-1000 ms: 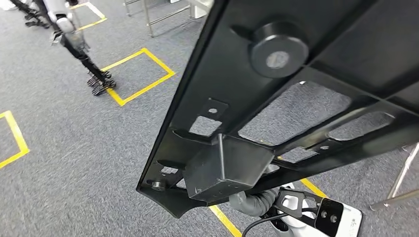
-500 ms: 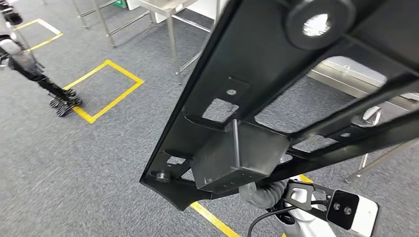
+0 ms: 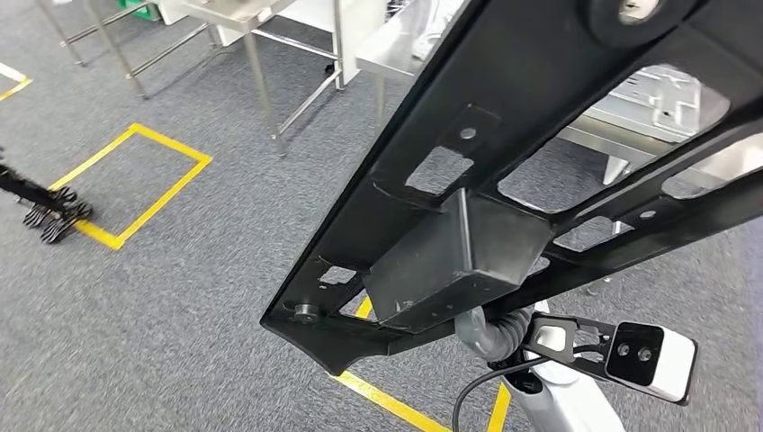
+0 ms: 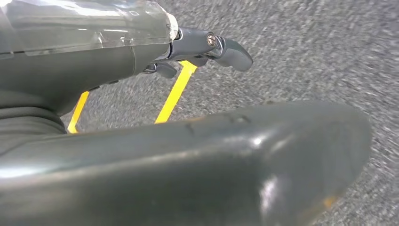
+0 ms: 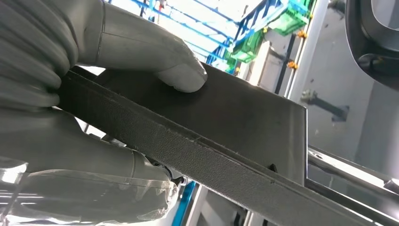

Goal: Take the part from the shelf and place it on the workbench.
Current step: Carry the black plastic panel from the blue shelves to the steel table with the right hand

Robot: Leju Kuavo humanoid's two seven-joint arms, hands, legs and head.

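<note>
Head view: your black part (image 3: 540, 135) is off the shelf, carried above the floor, right hand (image 5: 70, 94) clamped on its edge, left hand (image 4: 207, 47) seemingly empty with fingers apart, steel table (image 3: 648, 112) near ahead, placing still to do.

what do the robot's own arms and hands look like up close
The right hand has a pale grey ribbed cover, a thick smooth grey thumb and a clear glossy shell near the wrist. In the head view its grey ribbed wrist cover sits above a white forearm with a black bracket, a black-and-white camera block and a black cable. The left hand is darker grey with a clear shell and a screw-jointed fingertip.
</note>
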